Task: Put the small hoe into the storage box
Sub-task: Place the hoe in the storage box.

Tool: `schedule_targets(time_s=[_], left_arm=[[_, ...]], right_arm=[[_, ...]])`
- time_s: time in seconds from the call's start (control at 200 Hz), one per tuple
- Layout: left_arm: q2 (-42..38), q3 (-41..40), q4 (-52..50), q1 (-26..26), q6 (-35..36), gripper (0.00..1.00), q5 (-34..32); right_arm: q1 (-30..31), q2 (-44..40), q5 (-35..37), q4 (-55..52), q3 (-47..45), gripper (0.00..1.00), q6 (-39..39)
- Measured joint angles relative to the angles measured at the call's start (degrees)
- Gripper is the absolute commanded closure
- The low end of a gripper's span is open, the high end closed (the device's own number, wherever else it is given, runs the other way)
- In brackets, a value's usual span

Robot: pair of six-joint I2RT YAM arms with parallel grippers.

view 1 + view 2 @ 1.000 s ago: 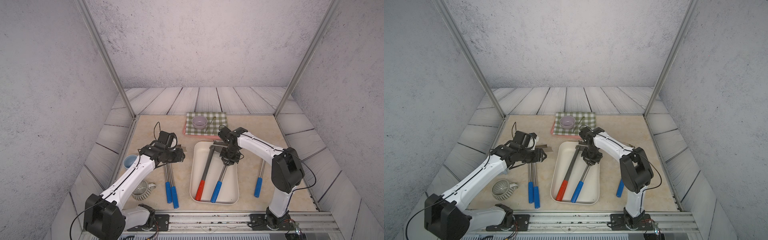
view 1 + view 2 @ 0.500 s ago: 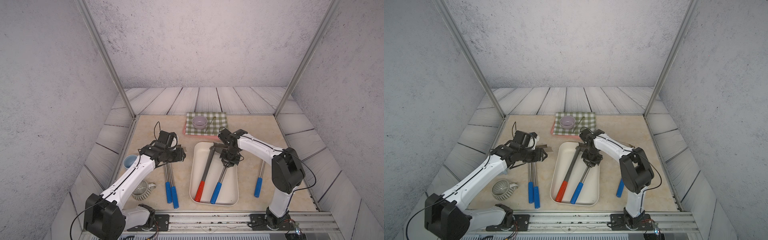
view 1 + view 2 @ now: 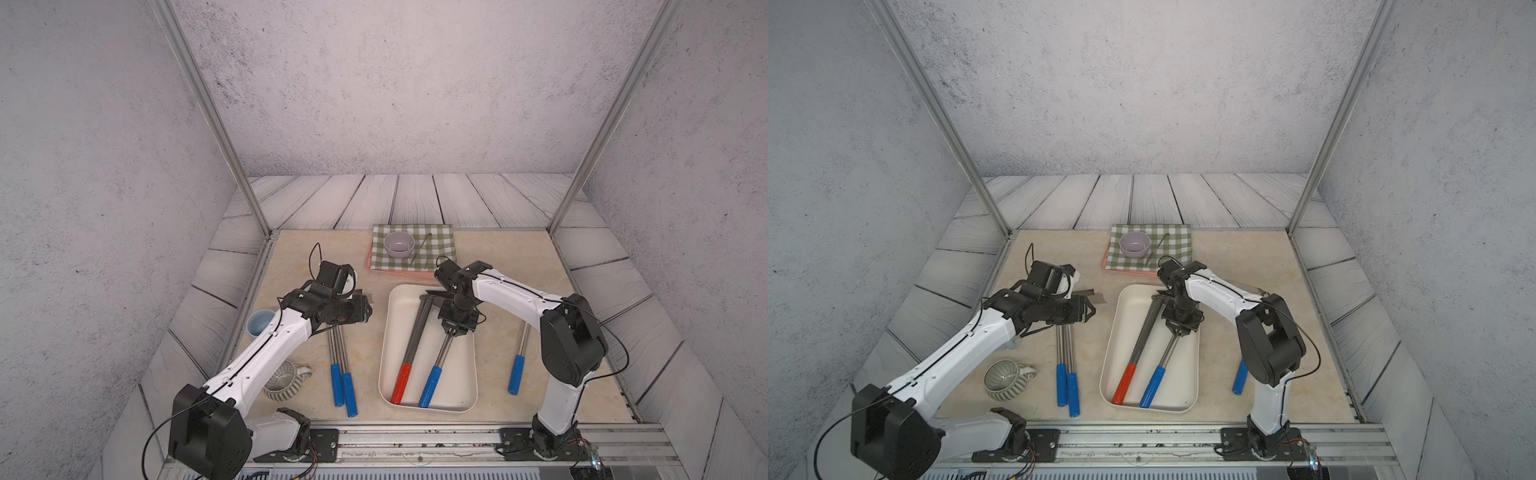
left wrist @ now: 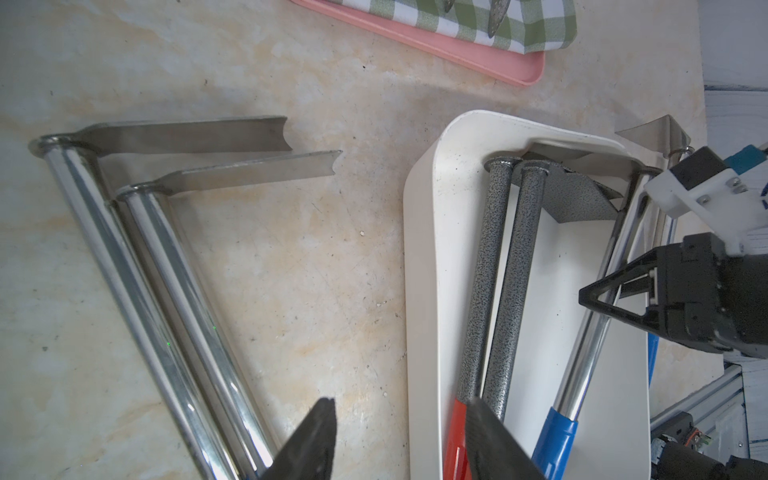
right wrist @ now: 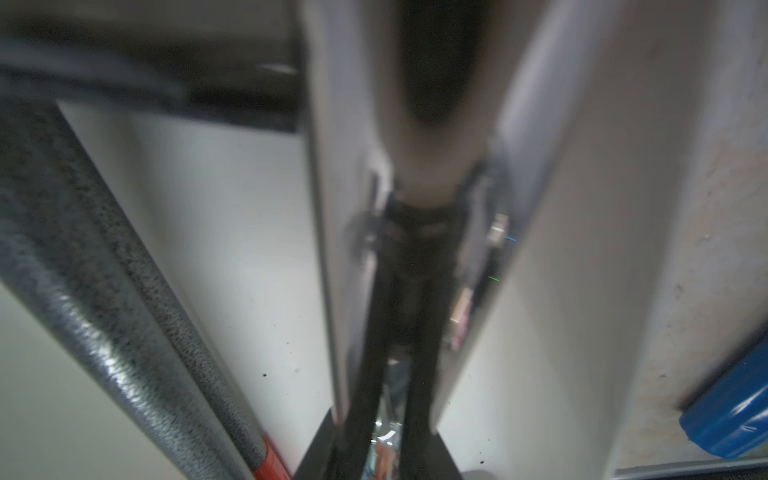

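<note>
The right fingers are sitting round the hoe's hard, slippery-looking stick in the box; squeezing, I cannot tell.

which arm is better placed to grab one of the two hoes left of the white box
Left. The left gripper hovers open above the two chrome blue-handled hoes; the right gripper is down inside the cream-white plastic storage box, at the shaft of a third such hoe.
</note>
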Motion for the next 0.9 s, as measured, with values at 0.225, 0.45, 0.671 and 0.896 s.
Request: schedule_targets(time_s=[0.225, 0.45, 0.671, 0.896], left_arm=[[0.00, 0.00, 0.04, 0.00, 0.00, 0.46, 0.00], [0.04, 0.00, 0.07, 0.00, 0.02, 0.46, 0.00], [0.04, 0.00, 0.07, 0.00, 0.02, 0.46, -0.02], [0.04, 0.00, 0.04, 0.00, 0.04, 0.46, -0.02]], right_arm=[[0.22, 0.02, 0.61, -0.92, 0.04, 0.66, -0.46], [0.24, 0.02, 0.68, -1.16, 0.04, 0.62, -0.63], [0.24, 0.02, -0.07, -2.82, 0.96, 0.54, -1.53], [0.24, -0.15, -0.39, -6.14, 6.05, 0.49, -2.93]])
